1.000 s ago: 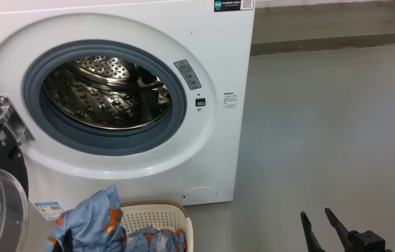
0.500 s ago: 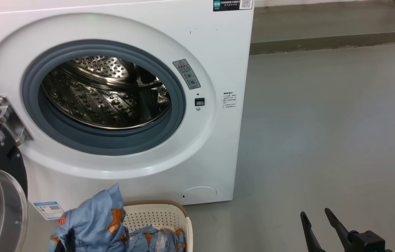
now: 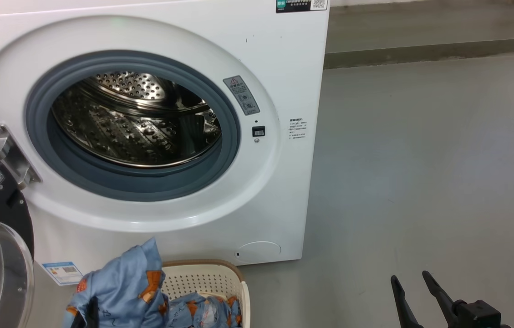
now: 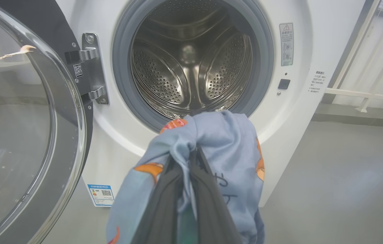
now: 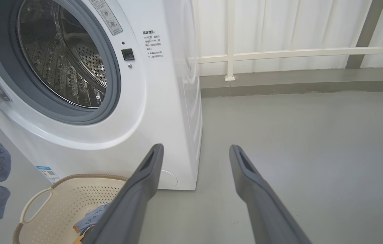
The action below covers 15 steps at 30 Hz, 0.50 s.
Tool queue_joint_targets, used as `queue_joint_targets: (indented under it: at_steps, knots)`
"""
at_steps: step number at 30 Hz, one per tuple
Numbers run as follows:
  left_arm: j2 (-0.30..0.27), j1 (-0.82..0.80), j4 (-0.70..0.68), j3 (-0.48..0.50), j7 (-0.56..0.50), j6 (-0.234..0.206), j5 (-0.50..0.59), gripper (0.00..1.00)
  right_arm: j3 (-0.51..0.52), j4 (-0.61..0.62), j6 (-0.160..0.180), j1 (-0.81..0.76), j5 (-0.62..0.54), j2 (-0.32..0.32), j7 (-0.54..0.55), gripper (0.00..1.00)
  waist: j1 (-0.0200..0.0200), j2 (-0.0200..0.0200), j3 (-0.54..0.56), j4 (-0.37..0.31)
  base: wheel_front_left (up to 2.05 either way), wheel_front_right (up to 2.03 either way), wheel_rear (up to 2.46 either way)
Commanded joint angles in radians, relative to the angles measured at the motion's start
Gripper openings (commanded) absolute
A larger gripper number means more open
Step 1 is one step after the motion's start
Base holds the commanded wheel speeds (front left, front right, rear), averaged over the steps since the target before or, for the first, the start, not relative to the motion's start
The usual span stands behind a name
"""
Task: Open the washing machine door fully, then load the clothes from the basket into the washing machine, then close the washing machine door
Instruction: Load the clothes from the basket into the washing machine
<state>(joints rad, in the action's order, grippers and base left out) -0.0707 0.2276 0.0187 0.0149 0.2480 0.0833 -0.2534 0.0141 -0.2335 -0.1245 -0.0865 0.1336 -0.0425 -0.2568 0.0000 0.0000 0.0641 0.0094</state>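
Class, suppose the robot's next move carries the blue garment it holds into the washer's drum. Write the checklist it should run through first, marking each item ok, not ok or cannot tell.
1. Large round black-rimmed glass door swung clear of the mouth of the white boxy washing machine: ok.
2. Perforated steel drum free of obstructions: ok, nothing seen inside.
3. Left hand shut on the light blue printed garment: ok.
4. Garment hanging free of the cream perforated plastic basket: ok, a gap shows in the right wrist view.
5. Right hand open, away from the drum's mouth: ok.
6. Basket emptied: not ok, more blue fabric lies in it.
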Motion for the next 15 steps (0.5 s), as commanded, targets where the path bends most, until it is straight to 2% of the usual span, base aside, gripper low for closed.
queue_joint_targets:
  at_steps: [1,15]
  knots:
    - [-0.007,-0.018,-0.032,0.030,0.014,-0.004,-0.007,0.00,-0.025,0.024,-0.006,0.019,0.008,-0.008,-0.005,1.00,0.0000,0.0000,-0.002,-0.001,0.00,0.00,0.00]
    - [-0.003,-0.090,0.004,0.028,0.012,-0.006,-0.054,0.00,-0.045,0.029,-0.006,0.031,0.012,-0.008,-0.005,1.00,0.0000,0.0000,-0.035,-0.032,0.00,0.00,0.00]
